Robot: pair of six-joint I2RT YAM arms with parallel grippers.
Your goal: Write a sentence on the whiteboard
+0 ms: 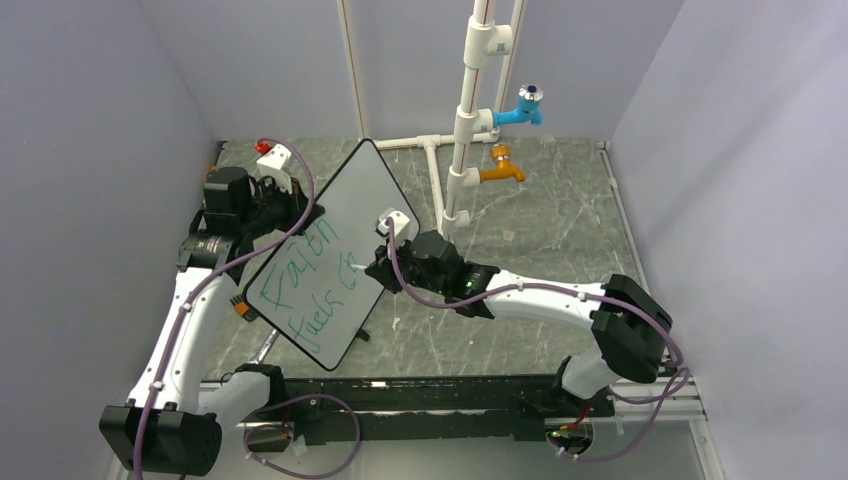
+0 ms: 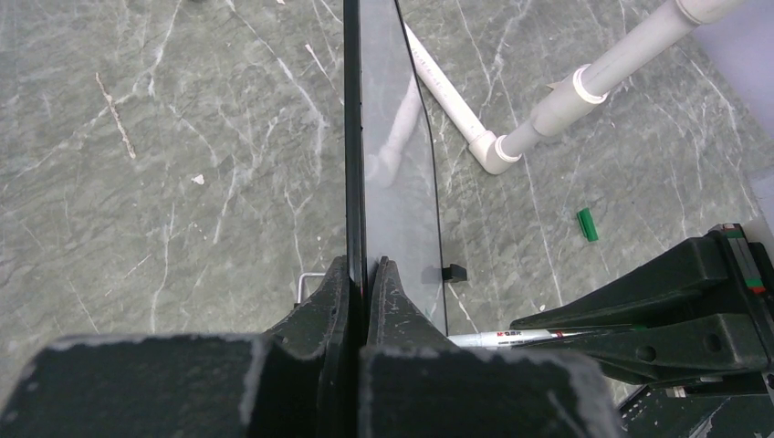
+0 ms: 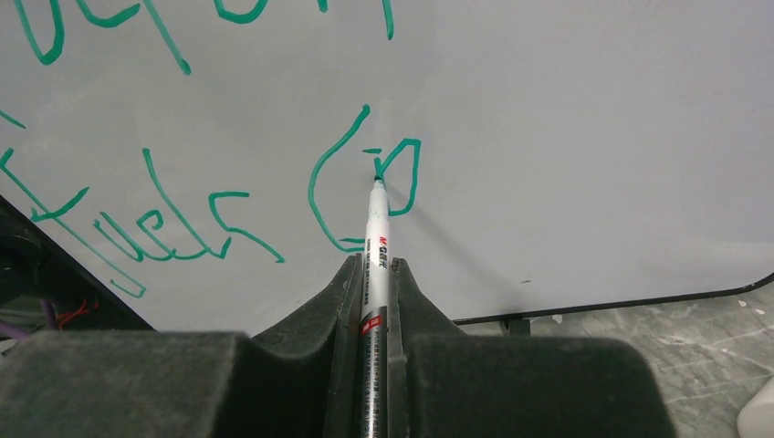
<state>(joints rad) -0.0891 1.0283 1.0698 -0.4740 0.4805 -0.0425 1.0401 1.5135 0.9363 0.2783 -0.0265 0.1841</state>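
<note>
**Marker Tip on the Board**

The left end effector (image 2: 367, 272) is clamped on the edge of the whiteboard (image 1: 345, 200), which stands tilted over the bench (image 1: 540, 240). The right end effector (image 3: 374, 274) grips a marker (image 3: 376, 228), tip touching the board at the sentence (image 1: 305, 268), two green lines. Behind stands a white pipe frame (image 1: 465, 130).

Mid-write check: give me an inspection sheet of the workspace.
Surface: grey marbled table, white scuffs.
Job's things: whiteboard tilted up; sentence reads "Faith fuels Co" in green; marker tip on the board.
Clutter: small green piece on the table.
Grippers: left gripper, jaws shut on the whiteboard's edge; right gripper, jaws shut on the marker.
Cables: purple cables along both arms.
Surroundings: white pipe frame, blue tap, orange tap; plain walls.
</note>
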